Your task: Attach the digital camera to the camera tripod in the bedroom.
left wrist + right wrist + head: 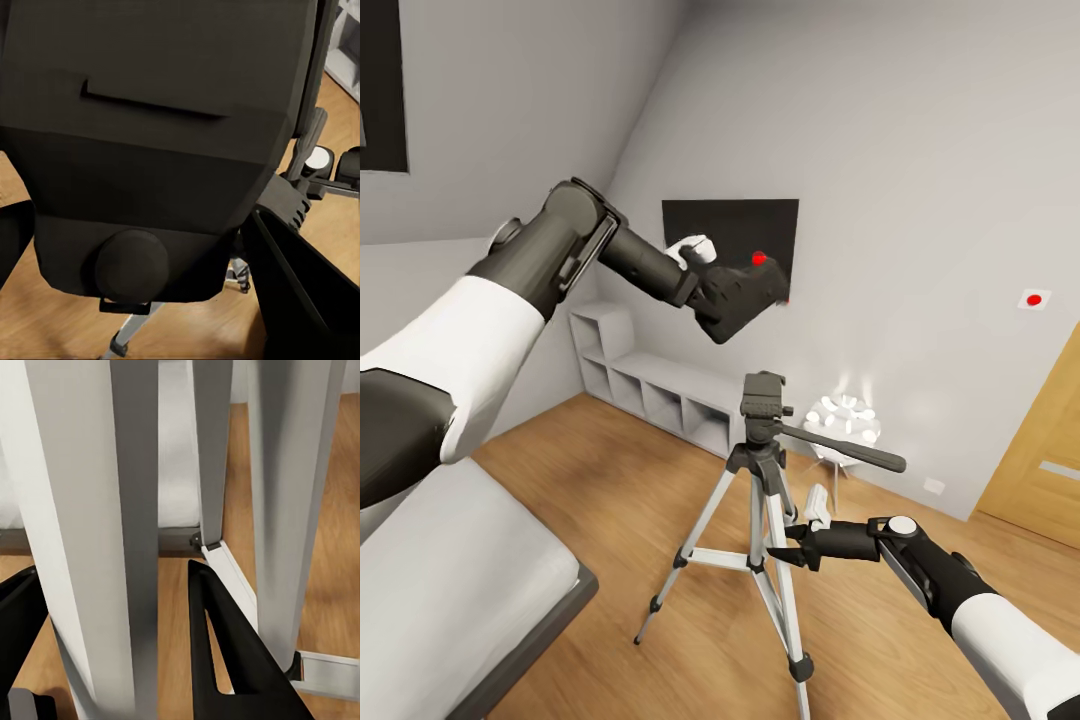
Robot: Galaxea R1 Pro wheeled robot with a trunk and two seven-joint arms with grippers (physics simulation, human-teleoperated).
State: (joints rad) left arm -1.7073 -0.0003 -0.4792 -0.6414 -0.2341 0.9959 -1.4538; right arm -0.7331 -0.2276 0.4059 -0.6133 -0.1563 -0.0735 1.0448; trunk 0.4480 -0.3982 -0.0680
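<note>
Left end effector [745, 295] closed on the digital camera [740, 290] — held up and a little left of the camera tripod [765, 480], whose head plate faces upward beneath it; right end effector [792, 552] open astride a leg — bracing, apparently.

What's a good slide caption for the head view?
Left gripper holds the digital camera above the camera tripod while the right gripper reaches its legs.
</note>
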